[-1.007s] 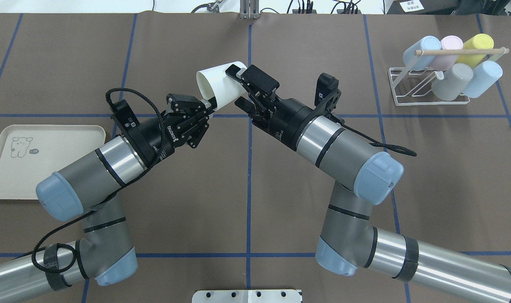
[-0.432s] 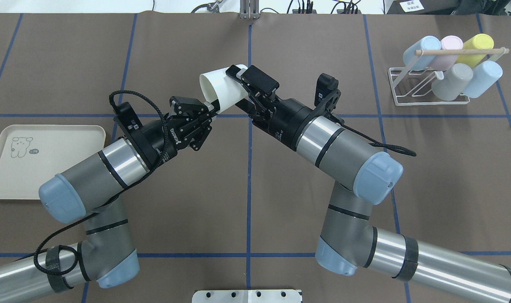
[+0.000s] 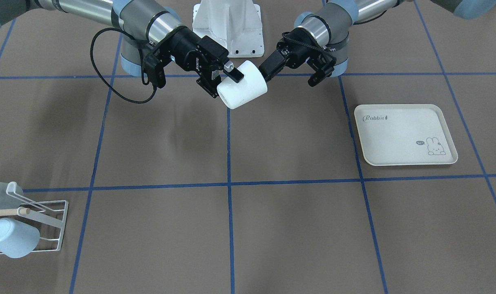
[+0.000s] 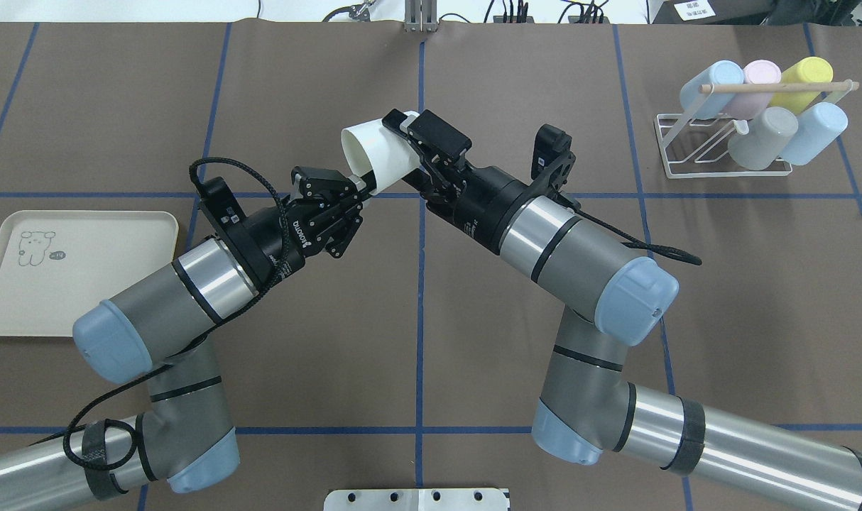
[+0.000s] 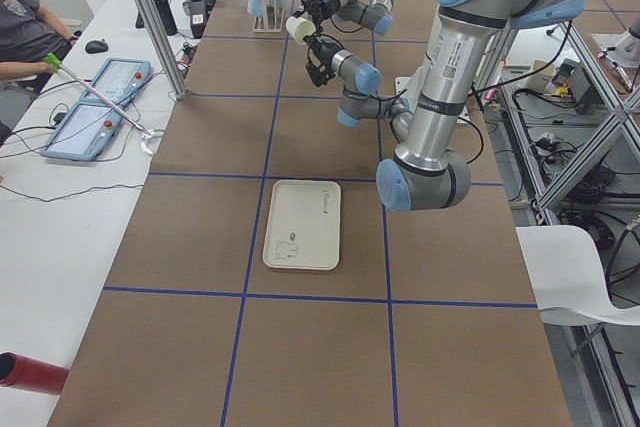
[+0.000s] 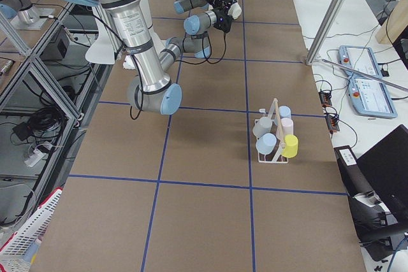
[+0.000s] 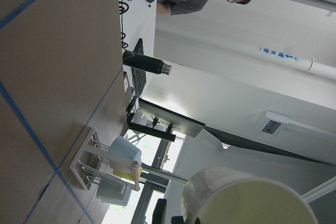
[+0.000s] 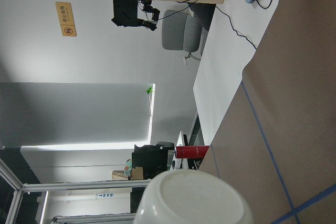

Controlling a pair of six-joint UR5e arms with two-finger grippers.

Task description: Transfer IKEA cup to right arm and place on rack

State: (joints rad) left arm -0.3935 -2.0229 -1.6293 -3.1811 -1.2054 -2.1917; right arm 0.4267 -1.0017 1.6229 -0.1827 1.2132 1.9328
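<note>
The white IKEA cup (image 4: 374,152) (image 3: 242,85) hangs tilted above the table's middle, its mouth pointing toward me and to my left. My left gripper (image 4: 362,190) (image 3: 265,72) is shut on the cup's rim. My right gripper (image 4: 405,152) (image 3: 225,83) is open astride the cup's body, one finger over it and one under it. The right wrist view shows the cup's base (image 8: 194,198). The left wrist view shows its mouth. The white wire rack (image 4: 686,152) (image 3: 48,222) stands at the far right.
Several pastel cups (image 4: 765,138) hang on the rack under its wooden dowel (image 4: 779,87). A cream rabbit-print tray (image 4: 76,284) (image 3: 399,134) lies at my left. A person (image 5: 20,17) sits at the side desk beyond the table.
My left arm has pushed right and slightly toward me, carrying the cup deeper between the right gripper's fingers. The right arm has barely moved.
</note>
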